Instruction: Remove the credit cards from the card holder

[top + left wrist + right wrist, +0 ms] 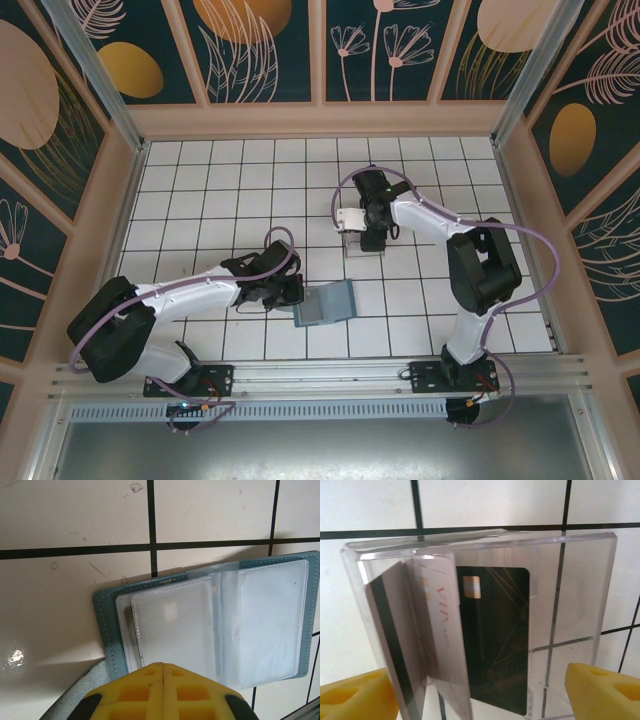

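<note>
Left end effector (162, 690) is pinched shut at the card holder (260, 630), bottom centre. Right end effector (480, 692) is spread wide, nothing gripped, credit cards (495, 645) parked in clear tray (580, 580).

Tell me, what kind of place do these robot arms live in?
Probably a robot practice booth, not a home: a white left robot arm and a white right robot arm are bolted to a silver metal rail, on a white tiled table boxed in by dark teal flower-painted wall panels.
</note>
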Available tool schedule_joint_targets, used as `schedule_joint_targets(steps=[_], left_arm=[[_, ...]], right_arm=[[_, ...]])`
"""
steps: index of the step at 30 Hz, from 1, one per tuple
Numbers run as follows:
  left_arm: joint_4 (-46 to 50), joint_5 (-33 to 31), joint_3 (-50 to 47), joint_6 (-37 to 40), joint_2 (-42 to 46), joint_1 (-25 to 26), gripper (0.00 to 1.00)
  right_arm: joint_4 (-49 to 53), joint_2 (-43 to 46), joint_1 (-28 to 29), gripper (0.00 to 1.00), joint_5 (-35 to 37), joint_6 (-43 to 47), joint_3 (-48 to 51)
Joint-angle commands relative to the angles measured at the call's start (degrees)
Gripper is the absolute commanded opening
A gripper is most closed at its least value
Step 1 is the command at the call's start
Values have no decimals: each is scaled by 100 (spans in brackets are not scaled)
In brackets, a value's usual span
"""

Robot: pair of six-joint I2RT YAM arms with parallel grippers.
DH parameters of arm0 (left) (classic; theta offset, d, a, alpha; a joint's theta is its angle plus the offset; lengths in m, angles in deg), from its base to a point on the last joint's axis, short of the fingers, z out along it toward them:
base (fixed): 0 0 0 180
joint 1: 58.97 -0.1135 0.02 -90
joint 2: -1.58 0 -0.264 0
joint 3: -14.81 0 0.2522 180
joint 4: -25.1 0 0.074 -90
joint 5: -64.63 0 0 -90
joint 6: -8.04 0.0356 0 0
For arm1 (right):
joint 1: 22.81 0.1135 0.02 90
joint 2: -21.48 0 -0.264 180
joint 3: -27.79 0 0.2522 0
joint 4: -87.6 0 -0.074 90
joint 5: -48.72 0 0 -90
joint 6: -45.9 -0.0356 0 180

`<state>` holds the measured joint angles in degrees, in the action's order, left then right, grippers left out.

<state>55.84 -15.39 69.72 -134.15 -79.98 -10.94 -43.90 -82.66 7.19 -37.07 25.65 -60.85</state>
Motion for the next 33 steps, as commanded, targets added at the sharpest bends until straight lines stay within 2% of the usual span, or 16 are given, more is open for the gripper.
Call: schedule_joint_targets(steps=[1,11,16,23,30,33], left_arm=[[97,-79,-71,-91,112,25,2],[96,-113,-77,-108,137,28,2],[72,-179,-45,-74,93,22,1],[74,-292,21,-29,97,20,2],[87,-404,25,-5,97,5,2],[95,-450,23,21,79,-3,1]], right_arm=[[-389,-74,23,84,329,2,-164],[-768,238,65,84,689,-303,-204],[-893,568,103,83,635,-1028,-117],[-1214,1158,103,72,-157,-3215,95],[-1840,1879,103,59,-623,-6183,535],[-1964,2291,107,59,-952,-7183,784]])
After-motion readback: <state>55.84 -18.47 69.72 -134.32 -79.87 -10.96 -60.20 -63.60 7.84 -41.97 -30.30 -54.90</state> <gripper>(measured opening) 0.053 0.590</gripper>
